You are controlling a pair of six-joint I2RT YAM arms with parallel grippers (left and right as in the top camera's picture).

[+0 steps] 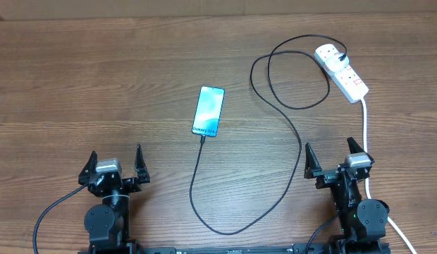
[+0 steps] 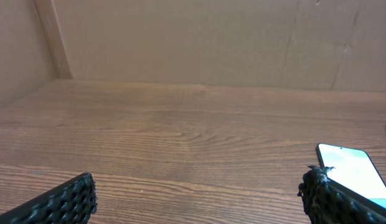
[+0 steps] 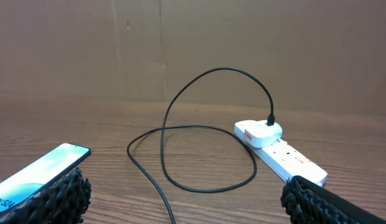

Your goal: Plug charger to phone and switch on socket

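— Looking down at a big brown wooden table (image 1: 77,77). Seeing what at the near edge?
— Black left gripper (image 1: 115,155) at the near left, fingers spread wide, holding nothing. Black right gripper (image 1: 330,149) at the near right, spread wide too, holding nothing.
— And the next biggest thing?
— Long white socket (image 1: 345,74) at the far right, lying flat, with a thick white cord (image 1: 364,127) running down past the right gripper.
— Any red on it?
— Yes, red switches (image 3: 245,130). Cannot tell if on or off.
— Then the long thin thing?
— Thin black charger (image 1: 292,130), looping near the socket, then sweeping down across the table and back up to the phone (image 1: 208,111).
— And where to find the phone?
— Flat in the middle, screen up and lit blue-white, well apart from both grippers.
— Smallest bits?
— Plug end (image 3: 268,130) sitting in the socket's middle outlet. Little tip (image 1: 203,138) touching the phone's near short edge. Cannot tell if pushed all the way in.
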